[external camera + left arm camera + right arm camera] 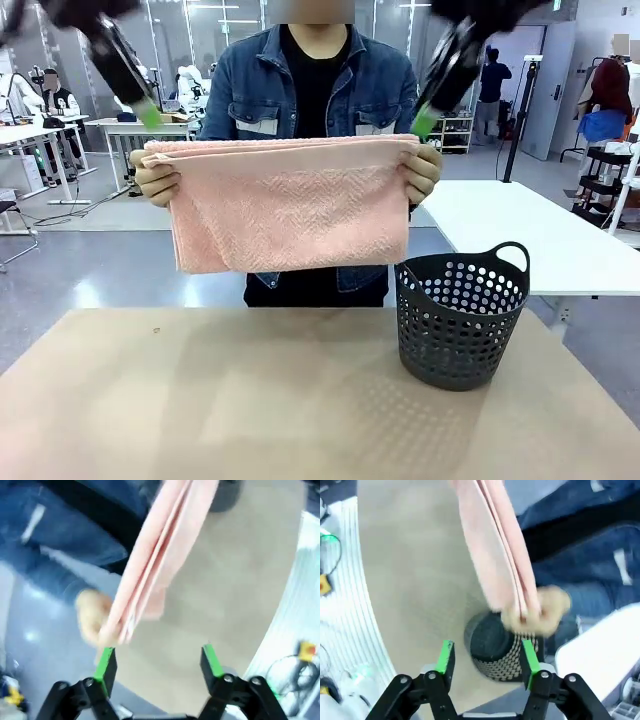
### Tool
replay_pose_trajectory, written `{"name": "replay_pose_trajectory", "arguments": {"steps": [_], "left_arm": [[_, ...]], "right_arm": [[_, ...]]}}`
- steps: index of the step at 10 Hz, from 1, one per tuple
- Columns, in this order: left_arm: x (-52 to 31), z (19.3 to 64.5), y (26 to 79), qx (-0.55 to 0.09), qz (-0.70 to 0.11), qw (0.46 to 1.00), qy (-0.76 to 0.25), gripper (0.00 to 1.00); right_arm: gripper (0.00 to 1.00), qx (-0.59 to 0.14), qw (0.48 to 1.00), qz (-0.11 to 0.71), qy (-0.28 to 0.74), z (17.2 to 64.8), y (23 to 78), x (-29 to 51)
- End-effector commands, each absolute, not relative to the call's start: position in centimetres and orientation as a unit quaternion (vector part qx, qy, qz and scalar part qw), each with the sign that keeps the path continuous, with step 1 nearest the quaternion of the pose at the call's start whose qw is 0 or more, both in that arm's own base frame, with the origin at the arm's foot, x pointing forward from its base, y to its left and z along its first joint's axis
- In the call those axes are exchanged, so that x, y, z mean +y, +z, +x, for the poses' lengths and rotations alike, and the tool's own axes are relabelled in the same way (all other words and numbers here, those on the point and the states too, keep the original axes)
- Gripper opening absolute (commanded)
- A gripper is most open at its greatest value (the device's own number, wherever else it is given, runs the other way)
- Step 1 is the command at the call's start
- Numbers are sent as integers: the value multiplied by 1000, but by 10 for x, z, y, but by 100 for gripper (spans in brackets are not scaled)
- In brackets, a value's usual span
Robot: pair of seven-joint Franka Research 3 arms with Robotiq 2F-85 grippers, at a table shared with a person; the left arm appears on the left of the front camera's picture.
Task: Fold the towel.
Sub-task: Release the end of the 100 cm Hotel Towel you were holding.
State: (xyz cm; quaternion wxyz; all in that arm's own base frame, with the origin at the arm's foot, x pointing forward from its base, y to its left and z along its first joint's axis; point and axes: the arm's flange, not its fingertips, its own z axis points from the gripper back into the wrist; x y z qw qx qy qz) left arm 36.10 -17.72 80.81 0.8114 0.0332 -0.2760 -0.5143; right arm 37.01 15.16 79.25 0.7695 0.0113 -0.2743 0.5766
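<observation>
Salmon-pink terry towel (pixel 290 205), front view: it is hanging doubled over in the air beyond the table's (pixel 200 400) far edge, its long axis running side to side across my view. A person is pinching each top corner, one hand (pixel 155 178) under my left gripper (pixel 150 115), the other hand (pixel 420 172) under my right gripper (pixel 423 122). Both green-padded tips are just above those corners, each arm nearer its own end. A dark perforated basket (pixel 460 315) is standing on the table below the towel's right end.

Left wrist view: my left gripper (pixel 157 662) is showing spread jaws, nothing between them. The towel (pixel 160 560) is running edge-on away from the claw, its layered corner and the person's hand (pixel 92 617) lying just beyond one pad, off the jaw gap's centre. Motion blur is heavy, so the pad may be touching cloth; I cannot confirm.

Right wrist view: my right gripper (pixel 487 660) is likewise gaping and empty. The towel (pixel 495 555) is stretching away edge-on, its held corner and hand (pixel 540 610) sitting just past one pad, the basket (pixel 492 650) lying beneath between the fingers. I am judging that each claw has let go of the towel to the person and is drawing away.
</observation>
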Motion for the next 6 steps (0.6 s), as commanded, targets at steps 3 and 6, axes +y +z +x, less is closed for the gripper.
{"name": "replay_pose_trajectory", "arguments": {"steps": [3, 6], "left_arm": [[-93, 314, 826, -312, 45, 892, -323, 100], [-53, 297, 826, -335, 27, 908, -249, 100]], "right_arm": [[95, -332, 870, 62, 359, 331, 808, 65], [100, -363, 883, 86, 286, 316, 807, 42]]}}
